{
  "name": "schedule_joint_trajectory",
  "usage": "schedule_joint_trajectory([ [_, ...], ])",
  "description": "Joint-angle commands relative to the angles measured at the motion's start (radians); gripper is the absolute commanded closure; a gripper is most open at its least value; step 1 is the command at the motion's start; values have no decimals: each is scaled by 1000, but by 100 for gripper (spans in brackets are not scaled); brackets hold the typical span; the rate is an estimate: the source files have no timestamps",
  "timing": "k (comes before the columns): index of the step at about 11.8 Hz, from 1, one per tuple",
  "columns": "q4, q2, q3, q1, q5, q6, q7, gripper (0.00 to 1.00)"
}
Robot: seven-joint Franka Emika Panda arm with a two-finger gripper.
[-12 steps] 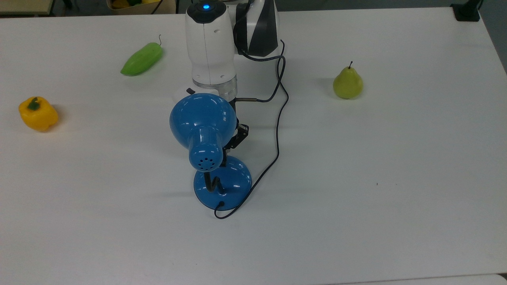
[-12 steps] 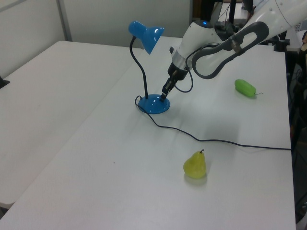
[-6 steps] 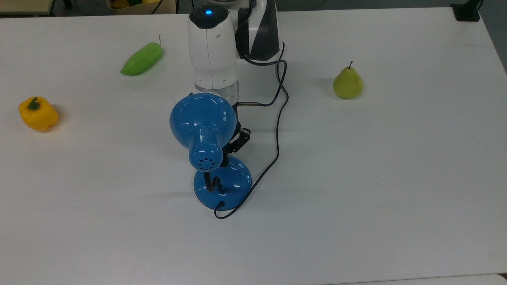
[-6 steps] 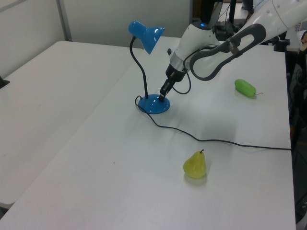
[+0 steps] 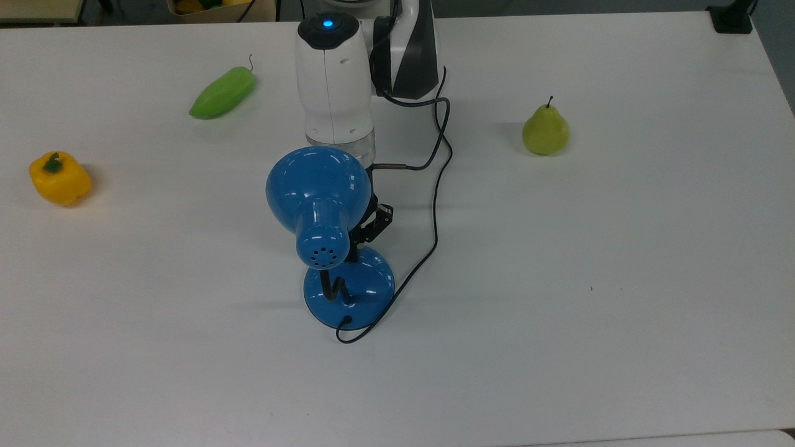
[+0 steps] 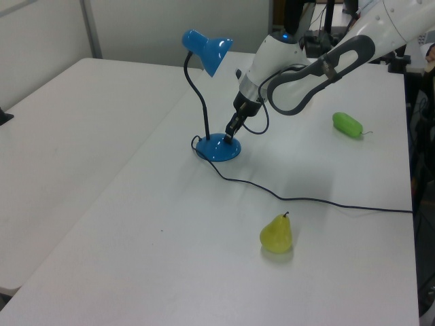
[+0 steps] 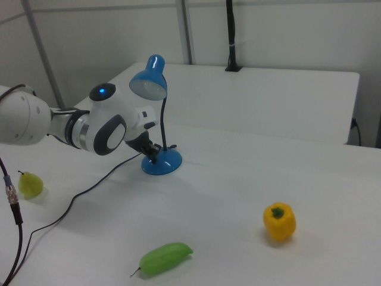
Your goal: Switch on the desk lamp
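Gripper (image 6: 230, 136) at desk lamp (image 6: 217, 147) base rim

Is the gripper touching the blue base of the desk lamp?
Cannot tell. In the left view the gripper tip meets the desk lamp base's edge, but no view shows contact or gap plainly.

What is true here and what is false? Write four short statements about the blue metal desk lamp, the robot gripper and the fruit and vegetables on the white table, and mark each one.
1. The gripper is down at the round base of the glossy blue metal desk lamp. True.
2. The yellow-green pear lies on the lamp's base. False: it stands apart on the white table, at the top view's right.
3. The yellow bell pepper is at the top view's left. True.
4. The long green vegetable is held in the gripper. False: it lies on the table, untouched.
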Motion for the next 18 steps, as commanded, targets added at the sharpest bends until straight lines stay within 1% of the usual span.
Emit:
schedule_joint_trajectory([
  [1, 36, 35, 0, 6, 2, 21, 15, 100],
  [6, 76, 80, -1, 6, 2, 18, 10, 100],
  [10, 73, 65, -1, 6, 2, 17, 9, 100],
  [11, 56, 30, -1, 6, 2, 9, 10, 100],
  [14, -42, -93, 0, 3, 14, -14, 24, 100],
  [15, -60, -140, -1, 0, 14, -82, 59, 100],
  [16, -62, -182, -1, -3, 13, -183, 84, 100],
  [18, -63, -251, -1, -14, 10, -332, 87, 98],
])
